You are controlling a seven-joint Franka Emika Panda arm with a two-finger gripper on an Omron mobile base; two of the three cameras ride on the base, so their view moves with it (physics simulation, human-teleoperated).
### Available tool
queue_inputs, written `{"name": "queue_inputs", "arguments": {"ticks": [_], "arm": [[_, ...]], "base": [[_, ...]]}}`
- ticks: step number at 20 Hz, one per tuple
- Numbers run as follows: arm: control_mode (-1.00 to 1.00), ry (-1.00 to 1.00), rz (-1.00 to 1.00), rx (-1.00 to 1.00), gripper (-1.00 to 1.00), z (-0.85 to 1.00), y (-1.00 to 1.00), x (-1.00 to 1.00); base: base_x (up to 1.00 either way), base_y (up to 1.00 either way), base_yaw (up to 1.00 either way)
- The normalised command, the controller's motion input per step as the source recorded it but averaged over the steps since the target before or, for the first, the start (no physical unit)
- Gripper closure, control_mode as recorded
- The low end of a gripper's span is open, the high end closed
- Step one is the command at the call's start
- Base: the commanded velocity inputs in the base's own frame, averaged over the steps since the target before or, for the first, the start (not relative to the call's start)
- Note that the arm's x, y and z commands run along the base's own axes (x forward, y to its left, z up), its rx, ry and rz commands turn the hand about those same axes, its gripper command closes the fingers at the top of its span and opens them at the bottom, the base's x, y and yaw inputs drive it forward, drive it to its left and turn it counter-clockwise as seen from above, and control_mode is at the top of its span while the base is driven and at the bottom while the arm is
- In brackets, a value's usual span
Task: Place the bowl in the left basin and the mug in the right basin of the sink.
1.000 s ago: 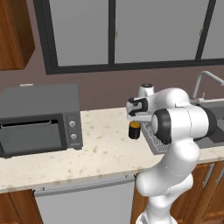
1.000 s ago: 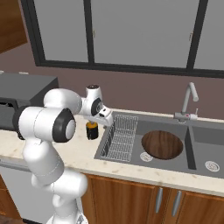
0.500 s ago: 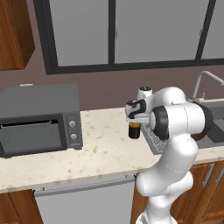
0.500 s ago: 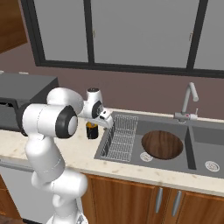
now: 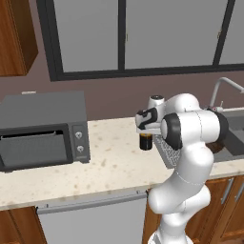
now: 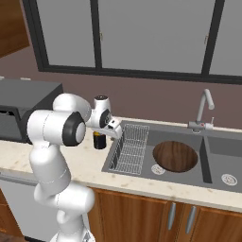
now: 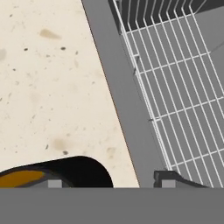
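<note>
Mug: black, standing upright on speckled counter, just at nine o'clock of the sink's wire rack. Gripper: hanging directly over it, straddling it; grip state cannot be told. Bowl: sitting in left basin.

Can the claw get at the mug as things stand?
Probably yes: the claw is right over the mug on the counter beside the sink, with nothing between them.
</note>
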Motion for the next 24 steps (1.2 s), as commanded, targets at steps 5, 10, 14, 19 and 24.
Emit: {"name": "queue_inputs", "arguments": {"ticks": [5,10,14,19,24], "arm": [[-1.0,0.0,0.0,0.0,1.0,0.0,0.0,0.0],[-1.0,0.0,0.0,0.0,1.0,0.0,0.0,0.0],[-1.0,0.0,0.0,0.0,1.0,0.0,0.0,0.0],[-1.0,0.0,-0.01,0.0,1.0,0.03,0.0,-0.02],[-1.0,0.0,-0.05,0.0,1.0,0.02,0.0,-0.02]], "base": [[0.0,0.0,0.0],[0.0,0.0,0.0],[0.0,0.0,0.0],[0.0,0.0,0.0],[0.0,0.0,0.0]]}}
